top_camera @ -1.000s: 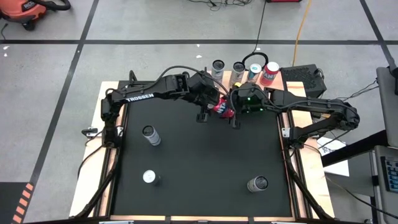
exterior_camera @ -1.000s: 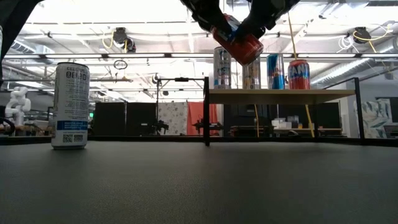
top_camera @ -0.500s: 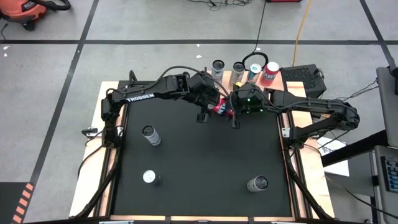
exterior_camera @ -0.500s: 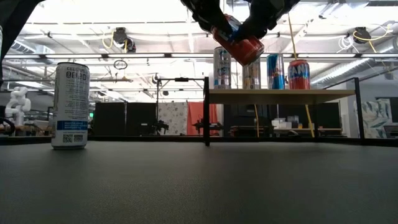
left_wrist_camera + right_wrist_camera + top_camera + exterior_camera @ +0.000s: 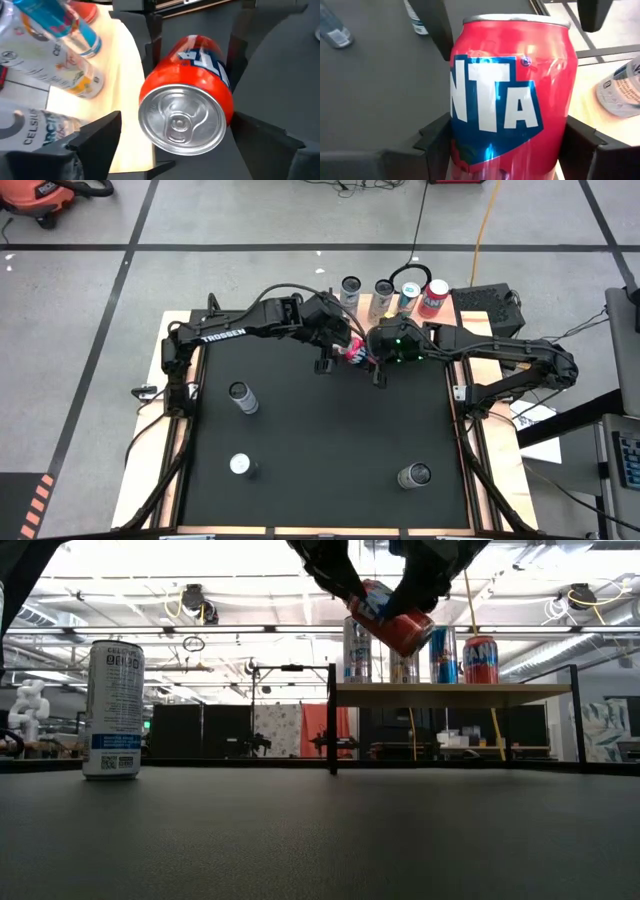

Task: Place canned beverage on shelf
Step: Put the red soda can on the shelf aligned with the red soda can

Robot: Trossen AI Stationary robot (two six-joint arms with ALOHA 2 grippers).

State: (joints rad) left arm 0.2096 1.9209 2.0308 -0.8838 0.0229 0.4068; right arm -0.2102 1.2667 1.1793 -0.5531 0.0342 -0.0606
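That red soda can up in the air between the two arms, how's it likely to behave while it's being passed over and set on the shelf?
The red can looks smooth and glossy, so it may slip where the right gripper clamps it. It hangs tilted, so it could tip unless set upright on the shelf. Being round, it would probably roll if dropped.

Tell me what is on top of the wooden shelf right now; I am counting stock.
Four upright cans stand in a row on the shelf: a white can, a silver can partly covered by the held red can, a blue can and a red-topped can.
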